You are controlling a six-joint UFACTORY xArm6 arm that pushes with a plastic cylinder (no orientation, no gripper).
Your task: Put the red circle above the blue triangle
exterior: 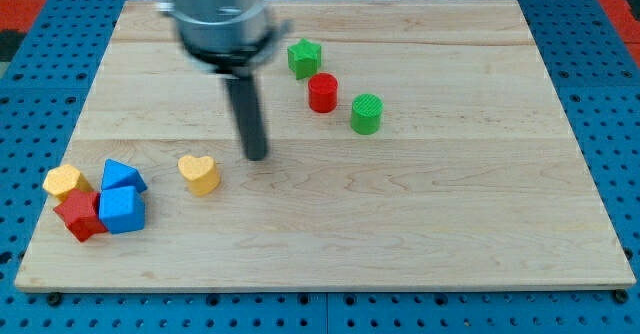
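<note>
The red circle point(322, 92) stands in the upper middle of the wooden board point(400, 234), between a green star point(304, 57) and a green circle point(367, 114). The blue triangle point(122, 176) sits at the view's left in a cluster, just above a blue cube point(122, 210). My tip point(257, 155) rests on the board, left of and below the red circle and right of a yellow heart point(200, 173). It touches no block.
A yellow block point(64, 182) and a red star-like block point(80, 215) lie in the left cluster beside the blue blocks. The board sits on a blue perforated table point(30, 94). The arm's grey body point(216, 14) hangs over the board's upper left.
</note>
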